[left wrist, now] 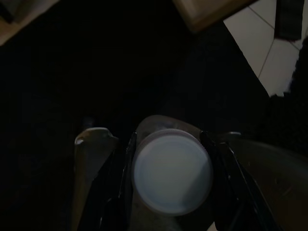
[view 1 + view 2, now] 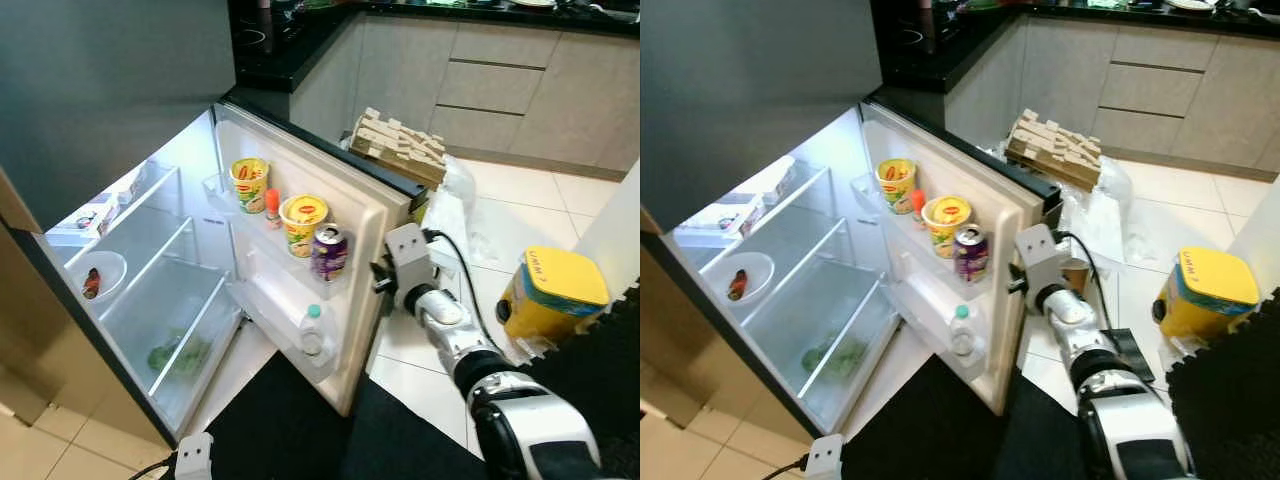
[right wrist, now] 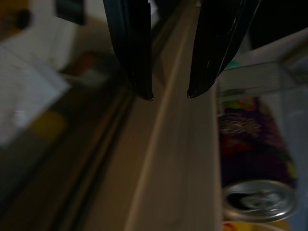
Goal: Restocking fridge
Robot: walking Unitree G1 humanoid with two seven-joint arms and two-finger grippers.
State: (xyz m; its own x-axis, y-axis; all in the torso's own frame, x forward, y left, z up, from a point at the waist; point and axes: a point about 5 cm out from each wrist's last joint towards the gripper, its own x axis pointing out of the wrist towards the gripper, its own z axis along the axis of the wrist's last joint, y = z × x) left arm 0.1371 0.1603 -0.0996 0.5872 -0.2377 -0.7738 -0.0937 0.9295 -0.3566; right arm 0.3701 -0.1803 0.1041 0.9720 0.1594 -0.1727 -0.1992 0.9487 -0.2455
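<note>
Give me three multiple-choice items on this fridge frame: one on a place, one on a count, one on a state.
1. Where does the purple can stand?
A. on the fridge door's shelf
B. on the floor
C. on the kitchen counter

2. How many yellow noodle cups are on the fridge door?
A. one
B. two
C. four

3. What is the left gripper doing?
A. hanging open
B. pushing the door
C. shut on a white-lidded bottle

Answers:
1 A: the can sits in the door rack beside a noodle cup.
2 B: one cup stands by the can, the other noodle cup further along the shelf.
3 C: the left wrist view shows both fingers against the white-lidded bottle; the right gripper is open at the door's edge.
</note>
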